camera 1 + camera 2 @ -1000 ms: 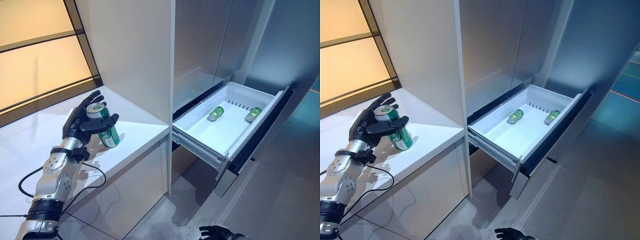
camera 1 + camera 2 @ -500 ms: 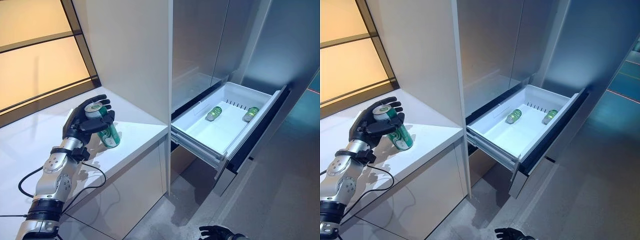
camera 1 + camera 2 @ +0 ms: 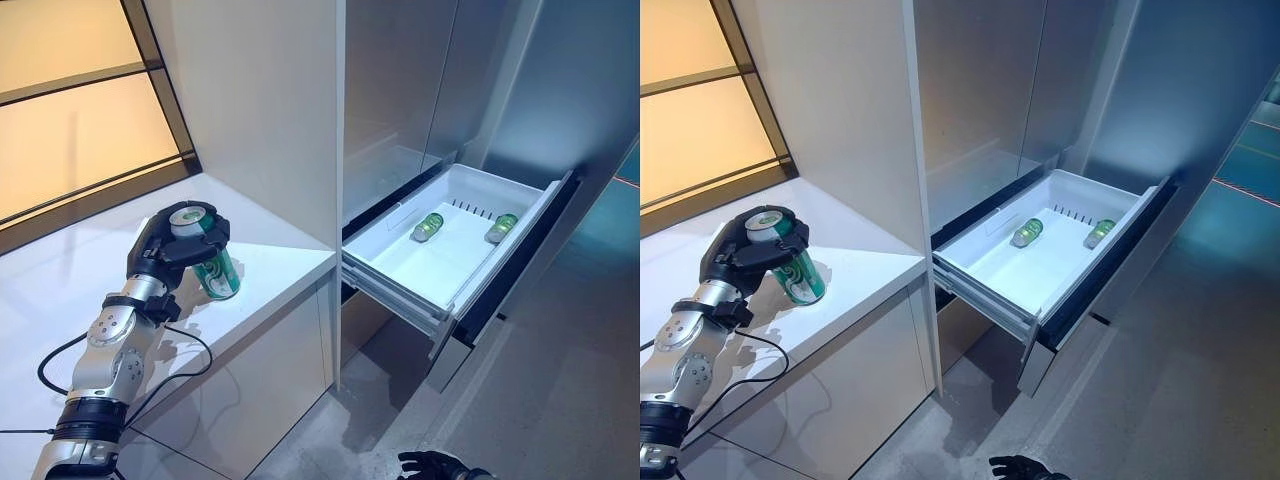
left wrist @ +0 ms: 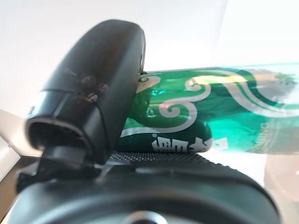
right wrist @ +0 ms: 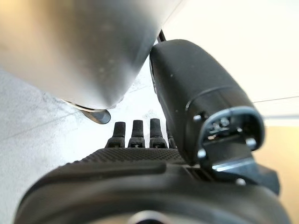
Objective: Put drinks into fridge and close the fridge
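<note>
A green can (image 3: 212,265) stands upright on the white counter (image 3: 270,265). My left hand (image 3: 165,245) is shut on it, fingers curled over its top and thumb across its side; the left wrist view shows the can (image 4: 210,112) pressed against the thumb (image 4: 93,98). The fridge drawer (image 3: 400,265) is pulled open, with green cans (image 3: 430,226) lying at its far end. My right hand (image 3: 432,465) hangs low near the floor, its fingers (image 5: 135,133) straight in the right wrist view.
A tall white cabinet side (image 3: 270,100) rises between the counter and the fridge. The grey fridge door panel (image 3: 570,90) stands to the right. A window frame (image 3: 160,80) borders the counter's back. Grey floor (image 3: 540,400) lies below the drawer.
My left hand's fingers have closed from spread open behind the can to curled over its top. The can and the drawer have stayed in place.
</note>
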{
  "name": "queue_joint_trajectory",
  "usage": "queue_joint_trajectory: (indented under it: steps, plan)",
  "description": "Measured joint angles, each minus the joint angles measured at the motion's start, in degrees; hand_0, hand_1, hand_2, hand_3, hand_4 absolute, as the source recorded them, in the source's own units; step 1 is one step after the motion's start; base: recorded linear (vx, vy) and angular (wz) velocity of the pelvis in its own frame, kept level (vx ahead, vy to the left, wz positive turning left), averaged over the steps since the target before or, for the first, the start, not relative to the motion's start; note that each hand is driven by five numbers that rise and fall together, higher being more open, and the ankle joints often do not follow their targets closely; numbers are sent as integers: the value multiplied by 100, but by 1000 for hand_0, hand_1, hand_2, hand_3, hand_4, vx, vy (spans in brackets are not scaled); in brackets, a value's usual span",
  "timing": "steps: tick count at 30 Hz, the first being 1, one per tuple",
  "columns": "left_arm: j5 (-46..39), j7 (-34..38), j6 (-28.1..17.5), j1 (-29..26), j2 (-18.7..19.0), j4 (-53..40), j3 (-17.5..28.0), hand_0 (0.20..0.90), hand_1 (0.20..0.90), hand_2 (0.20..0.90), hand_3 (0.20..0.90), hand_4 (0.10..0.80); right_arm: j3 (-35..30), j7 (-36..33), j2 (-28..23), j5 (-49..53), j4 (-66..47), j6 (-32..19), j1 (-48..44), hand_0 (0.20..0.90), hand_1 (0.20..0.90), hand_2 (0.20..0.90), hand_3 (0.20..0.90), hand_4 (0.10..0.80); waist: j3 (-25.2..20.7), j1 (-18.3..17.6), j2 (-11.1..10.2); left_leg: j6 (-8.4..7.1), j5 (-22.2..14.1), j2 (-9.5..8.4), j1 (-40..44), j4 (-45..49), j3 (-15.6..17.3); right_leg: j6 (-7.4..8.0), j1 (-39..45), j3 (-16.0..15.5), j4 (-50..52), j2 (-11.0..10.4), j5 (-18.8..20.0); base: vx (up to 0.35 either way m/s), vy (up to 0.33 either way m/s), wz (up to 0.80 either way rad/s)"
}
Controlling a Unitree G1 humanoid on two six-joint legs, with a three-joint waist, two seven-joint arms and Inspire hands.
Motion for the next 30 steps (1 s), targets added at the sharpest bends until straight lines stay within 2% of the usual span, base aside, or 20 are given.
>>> queue_joint_trajectory:
  steps: [3,7,13,17,22,27,30]
  plan:
    - [-345,-86,-1,6,0,-474,-112,300,300,300,200,100,33,1,-42,276,-885,-78,341,900,900,900,900,800,64,-2,-83,0,1,2,-10,1,1,-1,-13,1,0,2,1,-11,-6,0]
    - [-712,-616,-21,5,2,-1407,-214,300,300,300,200,100,186,-22,-78,361,-2604,-87,646,900,900,900,900,800,107,-113,-163,5,3,0,-89,9,34,11,-99,35,1,1,41,-39,-16,-5]
    - [-953,-1574,-400,-44,32,-2379,-794,300,300,300,200,100,269,5,-191,511,-4782,-148,562,900,900,900,900,800,180,-353,-60,20,1,-12,-68,32,102,32,-108,127,2,-1,64,-35,-8,-6]
    - [-952,-2049,-746,82,24,-2377,-869,300,300,300,200,100,242,184,-788,984,-6060,-17,517,900,900,900,900,800,231,-406,53,23,-4,-2,-48,20,172,25,-117,191,1,12,89,-31,4,-9]
    - [-876,-2430,-1011,255,26,-2371,-869,300,300,300,200,100,52,248,-1234,1532,-6897,41,271,900,900,900,900,800,255,-418,101,20,-3,9,-47,26,205,19,-134,240,1,28,103,-20,8,-5]
    - [-691,-2620,-1014,258,15,-2380,-873,300,300,300,200,100,45,267,-1251,2051,-7481,240,14,900,900,900,900,800,248,-412,166,22,-2,7,-94,35,253,16,-198,290,2,30,123,-9,-3,-5]
    - [-546,-2624,-1011,258,12,-2396,-1022,300,300,300,200,100,100,281,-1247,2370,-7499,380,-176,900,900,900,900,800,248,-385,167,22,-2,7,-95,37,252,17,-198,291,2,30,122,0,0,0]
